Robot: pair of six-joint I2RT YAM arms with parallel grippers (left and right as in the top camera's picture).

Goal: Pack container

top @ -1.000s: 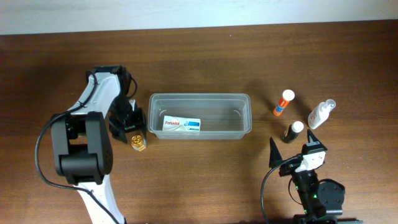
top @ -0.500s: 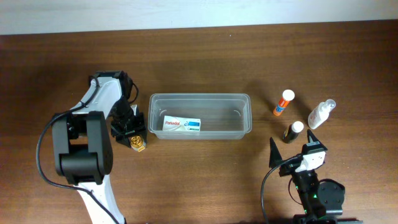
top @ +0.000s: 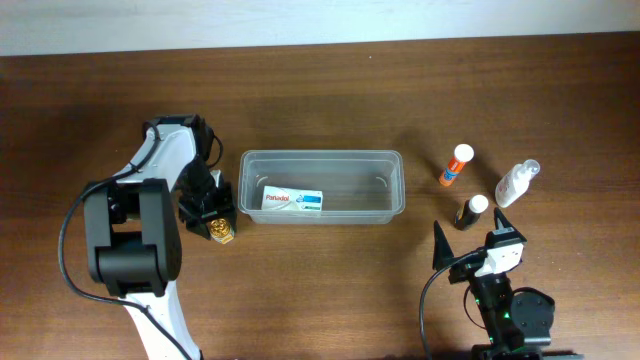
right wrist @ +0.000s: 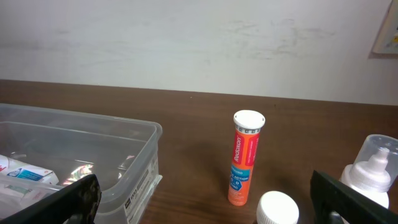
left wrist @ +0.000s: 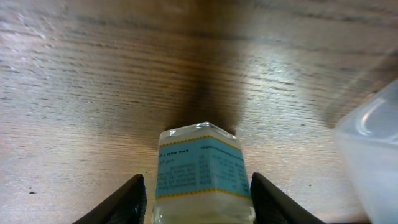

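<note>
the container (top: 320, 187) sits on the wooden tabletop (top: 330, 290) near the middle of the overhead frame, its long side running left to right. a flat white and blue box (top: 293, 201) lies inside it toward its left end.

the left end effector (top: 212, 218) is just left of the container, low over the tabletop. a small bottle (left wrist: 202, 174) with a blue label and a gold cap lies between its fingers (left wrist: 135, 198). the fingers stand very close on either side of the bottle, but i cannot tell whether they pinch it. in the left wrist view a rounded corner of the container shows at the right edge.

the right end effector (top: 468, 240) is at the lower right of the overhead frame, its fingers spread wide and holding nothing. just above it in the frame stands a dark bottle with a white cap (top: 470, 211). an orange tube (top: 457, 166) stands further up, and a white spray bottle (top: 517, 182) stands to the right of both. all three are apart from the container, off its right end.
</note>
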